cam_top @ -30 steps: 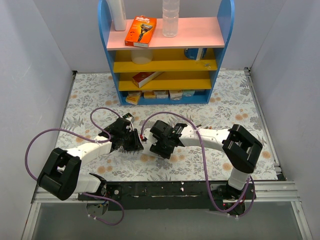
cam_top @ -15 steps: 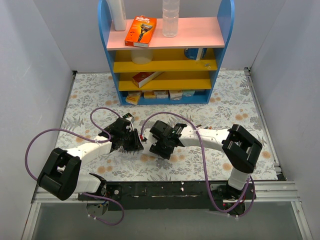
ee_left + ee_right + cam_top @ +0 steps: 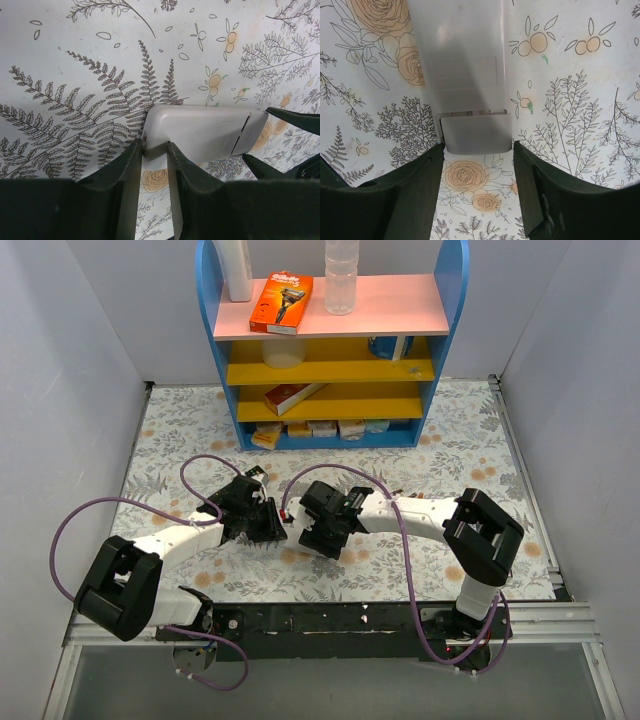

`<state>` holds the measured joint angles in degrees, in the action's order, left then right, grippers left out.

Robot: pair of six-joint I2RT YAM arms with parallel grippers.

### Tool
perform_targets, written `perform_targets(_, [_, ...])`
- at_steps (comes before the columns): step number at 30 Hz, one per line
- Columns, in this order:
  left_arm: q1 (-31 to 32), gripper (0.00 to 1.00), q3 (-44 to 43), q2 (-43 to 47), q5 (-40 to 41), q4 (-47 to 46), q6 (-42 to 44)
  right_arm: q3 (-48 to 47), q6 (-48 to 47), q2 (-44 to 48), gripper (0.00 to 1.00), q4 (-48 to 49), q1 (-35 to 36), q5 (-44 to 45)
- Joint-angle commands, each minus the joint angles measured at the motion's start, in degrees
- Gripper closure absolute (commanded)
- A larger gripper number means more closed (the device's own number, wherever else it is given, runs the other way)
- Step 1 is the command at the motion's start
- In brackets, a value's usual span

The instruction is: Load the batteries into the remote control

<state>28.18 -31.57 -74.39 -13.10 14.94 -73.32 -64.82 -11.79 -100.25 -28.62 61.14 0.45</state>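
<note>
On flowered cloth point(image 3: 570, 75) I see the remote control point(image 3: 465, 65) lying lengthwise between spread fingers of the right gripper point(image 3: 477, 146), while the left gripper point(image 3: 154, 159) narrowly pinches the opposite end.

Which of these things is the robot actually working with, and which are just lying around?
In the job: white remote control, back up, pinched by the left fingers; no batteries show.
Just lying about: blue shelf, orange razor box, clear bottle, red-and-white box.

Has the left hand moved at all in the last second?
No. The left hand stays where it was below the blue shelf, clamped on the remote control.
</note>
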Motion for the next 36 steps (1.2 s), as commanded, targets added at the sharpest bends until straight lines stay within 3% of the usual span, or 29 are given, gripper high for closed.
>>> perform_targets(1, [0.3,0.76,0.8,0.5,0.0,2.0,0.1,-0.7,0.5,-0.7,0.35,-0.5,0.1,0.5])
perform_targets(23, [0.3,0.76,0.9,0.8,-0.1,2.1,-0.2,-5.2,3.5,5.2,0.23,-1.7,0.0,-1.7])
perform_targets(30, [0.3,0.76,1.1,1.4,-0.2,2.1,-0.5,-3.7,14.9,9.0,0.24,0.6,-1.0,-1.2])
perform_targets(36, [0.2,0.76,1.3,1.6,-0.3,2.1,-0.9,2.3,34.0,12.3,0.33,0.8,-3.1,5.7])
